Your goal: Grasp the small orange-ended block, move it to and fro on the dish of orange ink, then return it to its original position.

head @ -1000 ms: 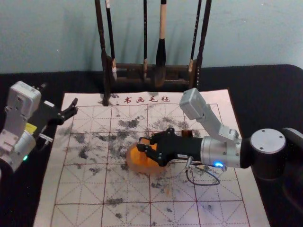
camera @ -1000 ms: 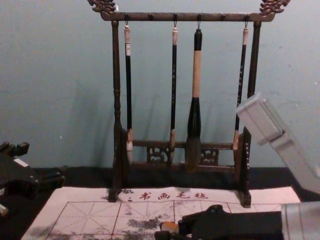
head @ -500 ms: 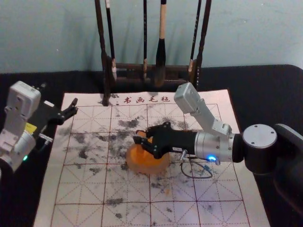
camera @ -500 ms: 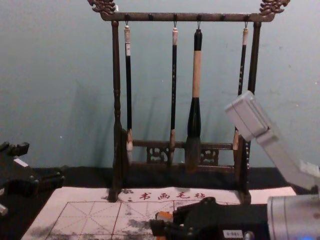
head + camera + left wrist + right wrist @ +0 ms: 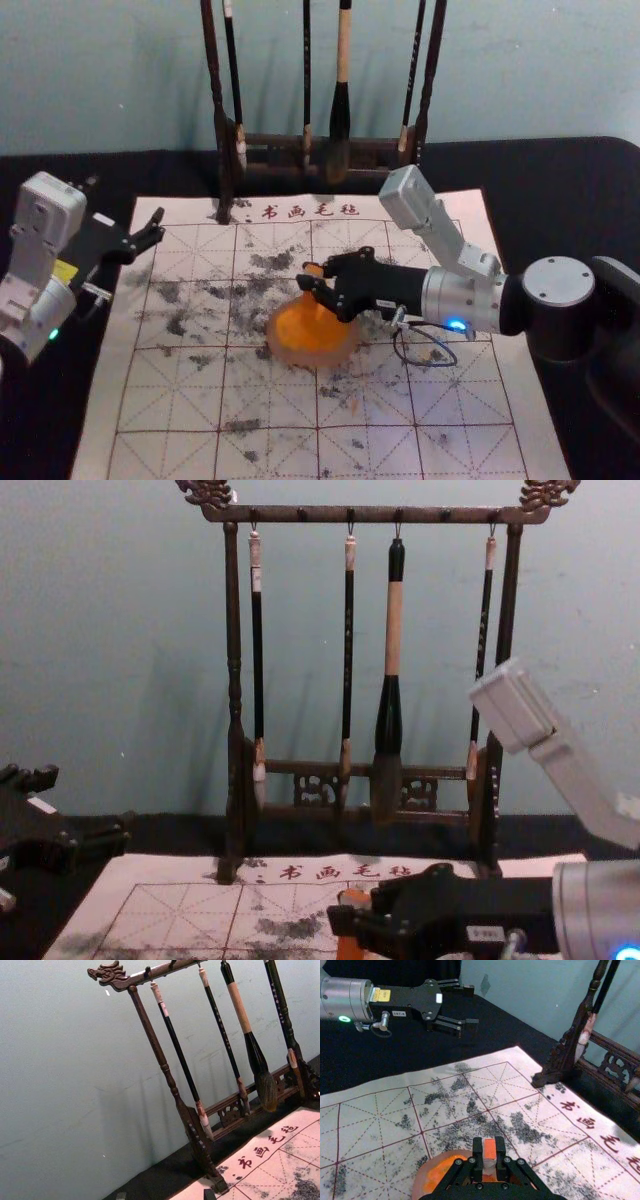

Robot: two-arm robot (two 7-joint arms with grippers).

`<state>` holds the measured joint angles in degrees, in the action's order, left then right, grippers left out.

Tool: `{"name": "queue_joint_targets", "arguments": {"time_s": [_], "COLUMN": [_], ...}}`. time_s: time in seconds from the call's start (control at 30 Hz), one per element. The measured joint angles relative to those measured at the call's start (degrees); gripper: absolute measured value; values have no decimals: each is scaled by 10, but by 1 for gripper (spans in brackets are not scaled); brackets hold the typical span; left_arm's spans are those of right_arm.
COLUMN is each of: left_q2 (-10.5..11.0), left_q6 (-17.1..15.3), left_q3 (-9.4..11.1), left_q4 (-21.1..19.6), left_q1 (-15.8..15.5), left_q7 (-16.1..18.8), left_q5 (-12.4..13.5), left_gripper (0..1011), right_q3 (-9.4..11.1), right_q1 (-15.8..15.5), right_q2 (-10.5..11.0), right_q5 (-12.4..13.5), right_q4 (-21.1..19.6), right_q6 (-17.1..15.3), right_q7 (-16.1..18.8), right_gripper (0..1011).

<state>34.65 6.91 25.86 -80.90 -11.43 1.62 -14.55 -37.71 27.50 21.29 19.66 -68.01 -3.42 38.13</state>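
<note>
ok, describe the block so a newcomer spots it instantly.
From the brush rack, come forward across the gridded sheet to the round dish of orange ink. The small block is near it, between the jaws of the right gripper. Unlike the wide dish, it is narrow, orange-ended and held.

Head view downward, chest level, wrist views aslant, rack (image 5: pixel 375 514) shared

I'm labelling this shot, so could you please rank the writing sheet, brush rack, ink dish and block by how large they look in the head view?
Largest to smallest:
Writing sheet
Brush rack, even with its top cut off
Ink dish
Block, partly hidden by the right gripper
</note>
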Motion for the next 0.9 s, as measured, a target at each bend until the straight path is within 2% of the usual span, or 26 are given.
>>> {"name": "queue_joint_targets", "arguments": {"time_s": [0.5,0.73,0.9], "left_q2": [0,0,0], "left_q6": [0,0,0], "left_q3": [0,0,0], "left_q4": [0,0,0], "left_q1": [0,0,0], "left_q7": [0,0,0], "left_q5": [0,0,0], "left_gripper": [1001,1001,1001], "right_q3": [13,12,5], "right_q1": [-25,-35,-41], "right_q2": [29,39,44], "right_q5": [4,9,11], "right_q4": [-43,-62,-73], "right_q6": [-9,-13,-16], "right_q7": [2,8,16], "right_gripper": [111,111,111]}}
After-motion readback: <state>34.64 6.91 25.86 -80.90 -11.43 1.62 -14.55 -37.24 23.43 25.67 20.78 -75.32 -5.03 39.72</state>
